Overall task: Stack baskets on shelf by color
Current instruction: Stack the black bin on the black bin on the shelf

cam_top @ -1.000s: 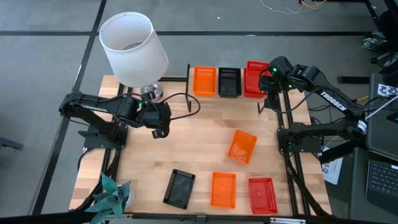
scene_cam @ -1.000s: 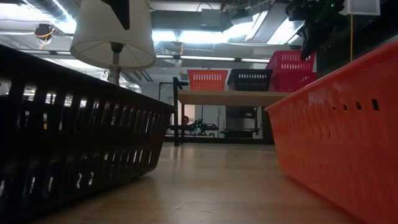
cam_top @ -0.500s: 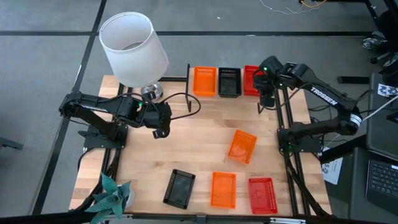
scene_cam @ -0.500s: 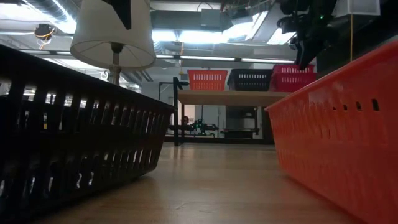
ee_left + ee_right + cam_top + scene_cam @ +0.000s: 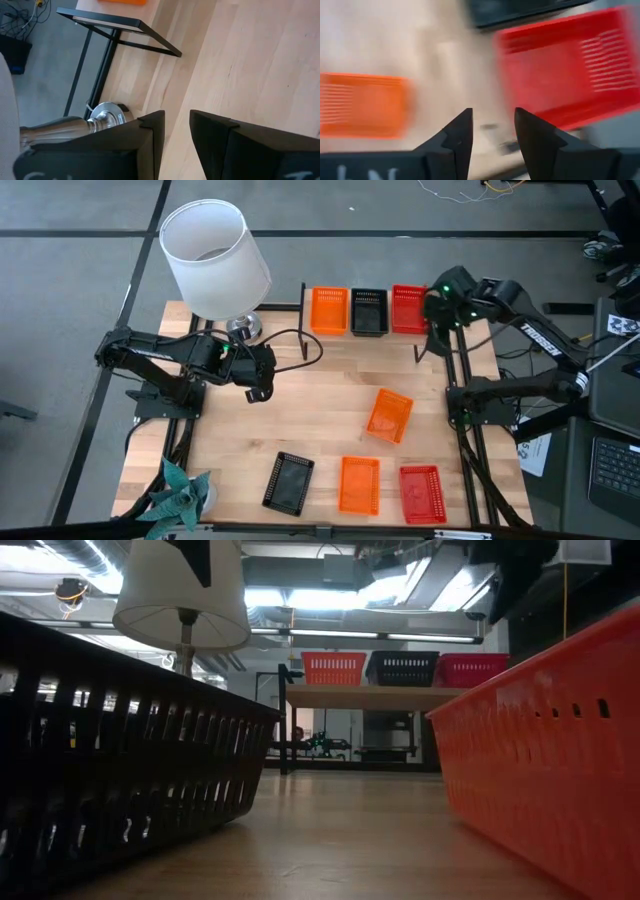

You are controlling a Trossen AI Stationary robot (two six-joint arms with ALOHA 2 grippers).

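The shelf (image 5: 375, 696) stands along the table's far edge. On it, side by side, rest an orange basket (image 5: 329, 310), a black basket (image 5: 369, 311) and a red basket (image 5: 408, 309). My right gripper (image 5: 434, 315) hovers open beside the red basket (image 5: 565, 75), at the shelf's right end, with nothing between its fingers (image 5: 492, 132). Loose on the table lie a tilted orange basket (image 5: 389, 416), a black one (image 5: 289, 481), an orange one (image 5: 359, 484) and a red one (image 5: 422, 492). My left gripper (image 5: 258, 386) waits open above bare wood (image 5: 176, 125).
A lamp with a white shade (image 5: 215, 260) stands on its metal base (image 5: 243, 327) at the far left, close to my left gripper. A small plant (image 5: 180, 490) sits at the near left corner. Bare wood lies in the table's middle.
My right gripper has set the red basket down level on the shelf's right end and let go. It has then risen and drawn back toward the table's right edge, rolling a little. The red basket stays on the shelf.
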